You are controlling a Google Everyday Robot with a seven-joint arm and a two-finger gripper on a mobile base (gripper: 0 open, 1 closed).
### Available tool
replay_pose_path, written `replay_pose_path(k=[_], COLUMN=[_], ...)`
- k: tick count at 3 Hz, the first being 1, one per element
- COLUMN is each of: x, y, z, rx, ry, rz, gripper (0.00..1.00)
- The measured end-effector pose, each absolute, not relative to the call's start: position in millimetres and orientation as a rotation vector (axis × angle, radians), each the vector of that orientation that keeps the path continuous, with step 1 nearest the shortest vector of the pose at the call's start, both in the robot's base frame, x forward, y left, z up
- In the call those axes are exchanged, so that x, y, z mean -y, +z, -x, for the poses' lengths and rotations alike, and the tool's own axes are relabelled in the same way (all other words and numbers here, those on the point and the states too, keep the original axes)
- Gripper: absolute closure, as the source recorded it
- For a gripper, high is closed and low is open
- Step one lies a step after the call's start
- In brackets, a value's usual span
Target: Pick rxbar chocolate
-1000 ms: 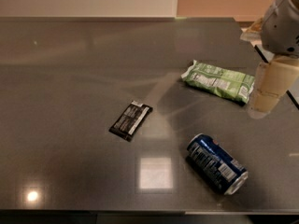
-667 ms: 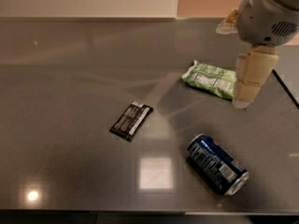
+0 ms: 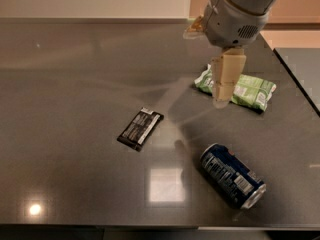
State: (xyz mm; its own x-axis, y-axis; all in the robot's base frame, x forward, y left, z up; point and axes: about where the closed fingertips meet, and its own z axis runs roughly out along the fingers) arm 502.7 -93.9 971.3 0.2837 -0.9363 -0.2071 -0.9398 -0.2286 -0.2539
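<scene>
a: item nearest the front edge of the desk (image 3: 65,109)?
b: blue soda can (image 3: 232,175), lying on its side at front right, silver end toward the front right corner.

a: location and orientation of the rxbar chocolate (image 3: 140,128)?
b: lying flat near the middle of the desk, left of the can and well apart from it. long axis runs diagonally, from near left to far right. the white end strip is at the far right end, pointing toward the snack bag; the near end points toward the front left corner. nothing touches it.

a: next item back?
b: green-and-white snack bag (image 3: 245,90), lying flat at far right, partly hidden by the tool.

a: tool position and state?
b: tool (image 3: 221,99) hangs from the grey arm housing (image 3: 232,16), pointing down in front of the bag's left end, right of and beyond the bar, well apart from it. it holds nothing. finger spacing: cannot tell.
</scene>
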Motion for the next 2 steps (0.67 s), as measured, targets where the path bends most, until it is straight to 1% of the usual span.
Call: replay_pose_path(k=[2], x=[37], y=[916], z=[-515], rx=[-1.48], ry=[0.145], rz=[2.415], gripper=[0.0])
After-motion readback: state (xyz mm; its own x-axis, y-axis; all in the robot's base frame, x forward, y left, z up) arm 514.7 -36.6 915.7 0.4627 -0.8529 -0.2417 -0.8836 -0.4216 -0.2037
